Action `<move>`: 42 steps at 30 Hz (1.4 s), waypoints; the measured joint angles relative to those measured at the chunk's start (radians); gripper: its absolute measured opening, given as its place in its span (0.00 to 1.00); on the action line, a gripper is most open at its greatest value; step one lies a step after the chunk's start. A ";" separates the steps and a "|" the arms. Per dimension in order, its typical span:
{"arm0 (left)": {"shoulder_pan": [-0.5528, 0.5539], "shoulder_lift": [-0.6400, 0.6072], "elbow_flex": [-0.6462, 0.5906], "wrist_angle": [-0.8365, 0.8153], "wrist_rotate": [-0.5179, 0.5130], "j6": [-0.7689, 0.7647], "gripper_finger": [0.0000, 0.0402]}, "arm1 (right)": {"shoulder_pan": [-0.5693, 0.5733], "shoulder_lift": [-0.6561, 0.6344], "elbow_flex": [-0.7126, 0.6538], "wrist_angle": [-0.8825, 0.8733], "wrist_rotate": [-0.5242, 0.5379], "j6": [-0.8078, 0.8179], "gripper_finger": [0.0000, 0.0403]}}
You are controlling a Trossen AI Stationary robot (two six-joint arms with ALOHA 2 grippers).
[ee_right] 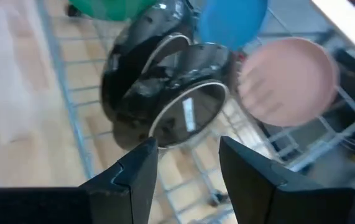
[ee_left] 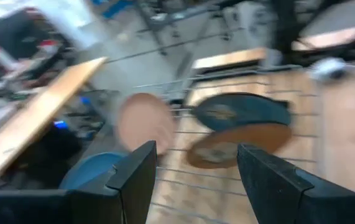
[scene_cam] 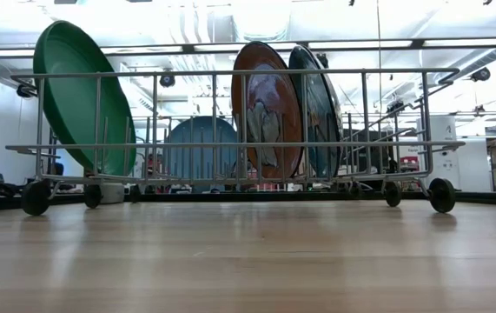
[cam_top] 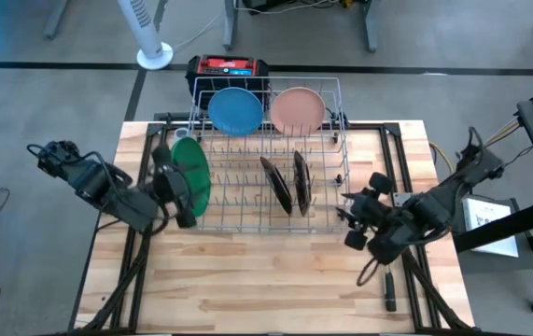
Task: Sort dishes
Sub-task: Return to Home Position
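Note:
A grey wire rack (cam_top: pixel 268 217) stands on the wooden table, and all the plates stand on edge in it. The light blue plate (cam_top: pixel 236 110) and the pale pink plate (cam_top: pixel 297 109) are at its far end. The green plate (cam_top: pixel 192 168) leans at its left end. Two dark plates, one orange-brown and one blue, stand in the middle. My left gripper (cam_top: pixel 175 191) is beside the green plate, open, with nothing between its fingers (ee_left: pixel 196 168). My right gripper (cam_top: pixel 355 219) hovers off the rack's right side, open and empty (ee_right: pixel 186 168), facing the dark plates (ee_right: pixel 165 93).
A red-and-black box (cam_top: pixel 227 67) sits just beyond the rack's far end. A thin dark object (cam_top: pixel 389 291) lies on the table near the right front. Bare wood (cam_top: pixel 266 280) stretches between the rack and the near edge.

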 joint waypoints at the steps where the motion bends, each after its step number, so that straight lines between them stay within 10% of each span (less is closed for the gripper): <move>1: -0.010 0.011 0.000 0.003 0.025 -0.005 0.53 | 0.006 -0.036 -0.051 0.070 0.000 -0.038 0.41; 13: -0.068 0.178 0.000 0.240 0.067 0.186 0.53 | -0.011 -0.211 -0.406 1.158 -0.208 -0.852 0.37; 30: -0.313 0.189 -0.078 0.226 -0.203 0.019 0.53 | -0.042 -0.370 -0.647 1.331 -0.286 -0.970 0.31; 34: -0.176 0.192 -0.155 0.397 -0.067 0.167 0.53 | -0.127 -0.376 -0.685 1.473 -0.465 -1.059 0.29; 38: -0.023 0.167 -0.250 0.675 0.279 0.448 0.52 | -0.241 -0.364 -0.688 1.515 -0.634 -1.114 0.27; 42: 0.047 0.073 -0.344 0.711 0.329 0.421 0.49 | -0.306 -0.387 -0.697 1.508 -0.694 -1.103 0.25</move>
